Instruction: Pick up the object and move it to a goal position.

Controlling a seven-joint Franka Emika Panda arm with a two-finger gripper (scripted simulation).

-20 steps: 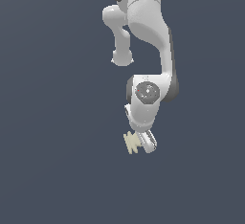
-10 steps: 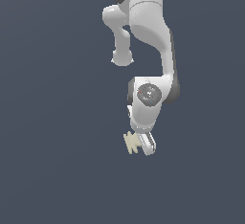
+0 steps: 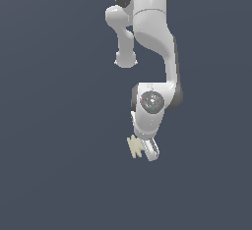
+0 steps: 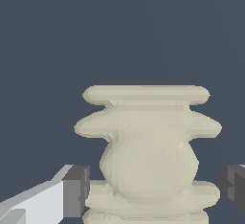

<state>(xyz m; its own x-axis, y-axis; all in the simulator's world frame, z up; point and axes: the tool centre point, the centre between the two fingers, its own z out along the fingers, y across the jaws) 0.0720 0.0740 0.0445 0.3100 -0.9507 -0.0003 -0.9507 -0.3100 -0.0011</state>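
The object (image 4: pixel 148 156) is a small pale cream-yellow spool-like piece. In the wrist view it shows a rounded, bulging middle with flat ribs stacked in parallel across it: two wide discs on one side of the bulge and at least two more on the other, the outermost one cut off by the picture's edge. Its surface is matte and faceted.

In the exterior view the object (image 3: pixel 135 147) sits at the tip of the arm (image 3: pixel 152 52), just on the exterior view's left of the hand (image 3: pixel 147 149), against a plain dark blue-grey background; whether it rests on a surface cannot be told.

The hand (image 4: pixel 153 189) has its fingers spread apart, one dark pad (image 4: pixel 76 189) on each side of the spool. The ribs lie between the two pads. A narrow strip of background shows between each pad and the object's rounded middle, so the pads flank the object closely, but contact with the wider ribs cannot be told from these views.
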